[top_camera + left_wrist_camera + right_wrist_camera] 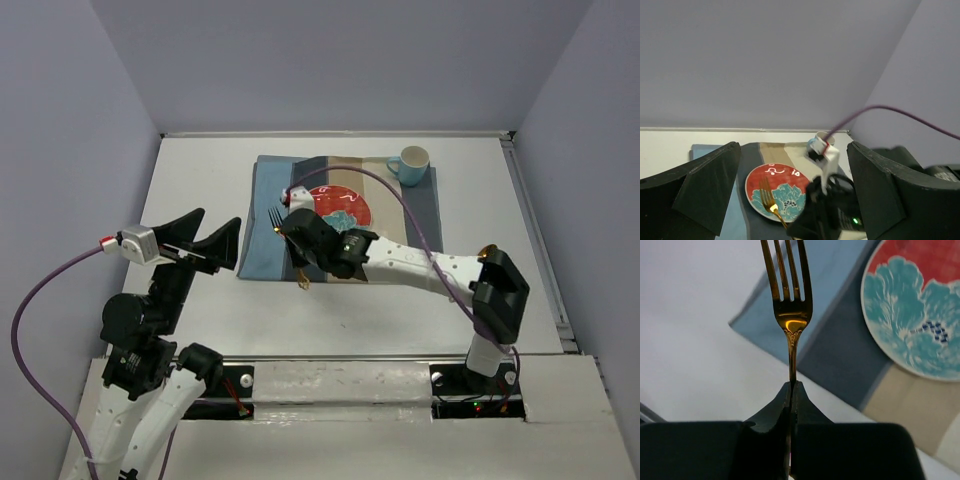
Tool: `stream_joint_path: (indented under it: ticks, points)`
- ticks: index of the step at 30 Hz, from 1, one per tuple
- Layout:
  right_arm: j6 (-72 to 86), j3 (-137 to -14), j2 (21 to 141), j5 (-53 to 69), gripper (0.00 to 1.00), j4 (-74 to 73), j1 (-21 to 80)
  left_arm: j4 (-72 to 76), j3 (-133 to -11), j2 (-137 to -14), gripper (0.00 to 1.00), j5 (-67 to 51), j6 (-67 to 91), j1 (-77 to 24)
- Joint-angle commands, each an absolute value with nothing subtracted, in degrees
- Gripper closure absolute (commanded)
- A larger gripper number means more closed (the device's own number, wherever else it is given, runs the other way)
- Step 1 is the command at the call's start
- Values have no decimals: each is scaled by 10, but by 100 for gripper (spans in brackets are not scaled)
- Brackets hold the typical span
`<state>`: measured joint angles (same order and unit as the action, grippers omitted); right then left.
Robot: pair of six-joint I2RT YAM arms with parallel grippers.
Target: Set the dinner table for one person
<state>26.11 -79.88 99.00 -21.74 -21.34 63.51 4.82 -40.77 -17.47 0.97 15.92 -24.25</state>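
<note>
While you carry the fork [277, 217]: top external view; the right gripper [297, 238] holds it over the placemat's [262, 195] left stripe, just beside the plate [350, 207]. Lower it flat, parallel to the plate's left rim.
Dinner table [200, 170]: white top, lying under the placemat.
Containers: 1 mug [411, 165] at the placemat's far right corner, interior pale, nothing seen inside; plate partly hidden by the arm.
Left wrist view: left gripper [792, 150] jaws wide apart, holding nothing.
Right wrist view: jaws pressed together on the fork's handle, tines pointing away; square the handle before you release.
</note>
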Motion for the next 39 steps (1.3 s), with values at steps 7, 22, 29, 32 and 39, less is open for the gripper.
stream_joint_path:
  ticks: [7, 22, 29, 32, 39]
  points:
    - [374, -1063, 1229, -210, 100, -132, 546, 67, -411, -162, 1, 14, 156, -241]
    - [458, -1166, 1367, -192, 100, -136, 500, 67, -410, -172, 1, 17, 156, -250]
    - [472, -1160, 1381, -193, 100, -134, 495, 68, -410, -185, 1, 12, 156, -251]
    - [468, -1166, 1391, -185, 100, -135, 490, 68, -410, -185, 1, 15, 156, -251]
    - [464, -1169, 1397, -180, 96, -136, 490, 67, -410, -186, 1, 14, 156, -251]
